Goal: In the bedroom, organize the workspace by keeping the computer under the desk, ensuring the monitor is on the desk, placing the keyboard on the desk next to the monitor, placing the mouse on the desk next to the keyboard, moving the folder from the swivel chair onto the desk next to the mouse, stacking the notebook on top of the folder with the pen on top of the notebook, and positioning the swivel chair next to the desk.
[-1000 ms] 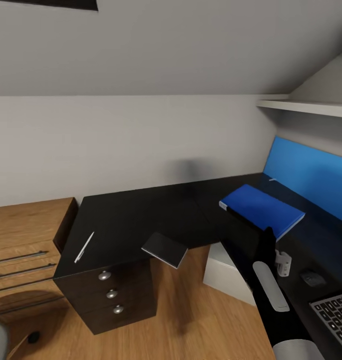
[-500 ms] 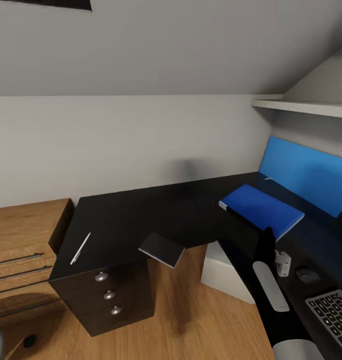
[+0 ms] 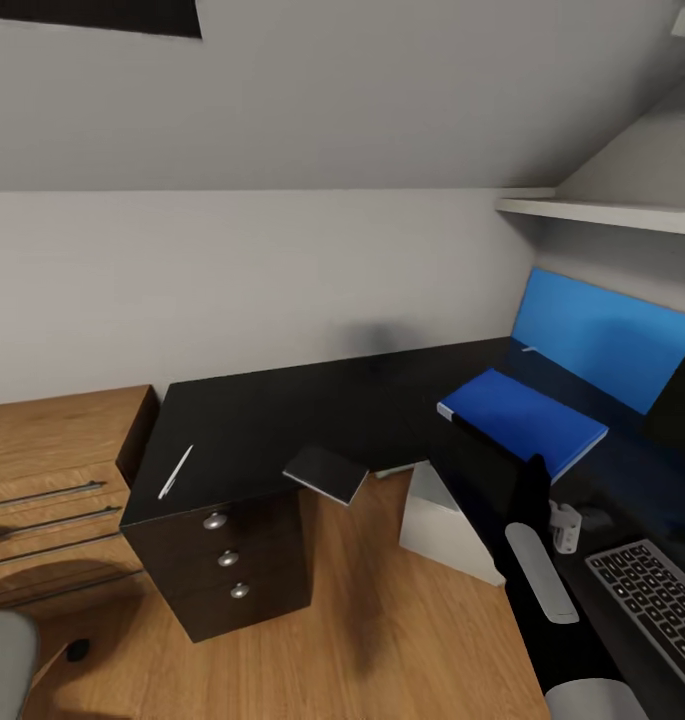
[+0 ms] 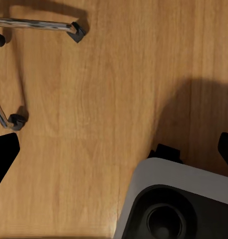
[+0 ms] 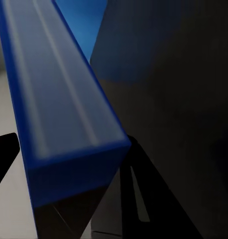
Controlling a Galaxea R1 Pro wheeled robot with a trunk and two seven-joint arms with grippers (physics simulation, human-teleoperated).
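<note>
My right gripper (image 3: 532, 468) is shut on the blue folder (image 3: 522, 418), holding it above the right wing of the black desk (image 3: 282, 420); the folder's edge (image 5: 64, 114) looms close in the right wrist view. A blue panel (image 3: 602, 335) stands behind it, with the dark monitor at the right edge. A keyboard (image 3: 650, 603) lies at the lower right, with a dark mouse (image 3: 592, 518) just beyond it. A dark notebook (image 3: 327, 473) overhangs the desk's inner edge. The white pen (image 3: 175, 472) lies on the left wing. The white computer (image 3: 437, 520) sits under the desk. My left gripper (image 4: 114, 154) hangs open over the floor.
A wooden dresser (image 3: 52, 460) stands left of the desk's drawer unit (image 3: 227, 560). The grey swivel chair (image 3: 2, 660) is at the lower left, and its legs and casters (image 4: 16, 119) show below my left hand. A shelf (image 3: 602, 212) juts out above the monitor.
The camera has moved, so the desk, monitor and keyboard have shifted in the picture and more of the keyboard shows. The folder stays in my right gripper.
</note>
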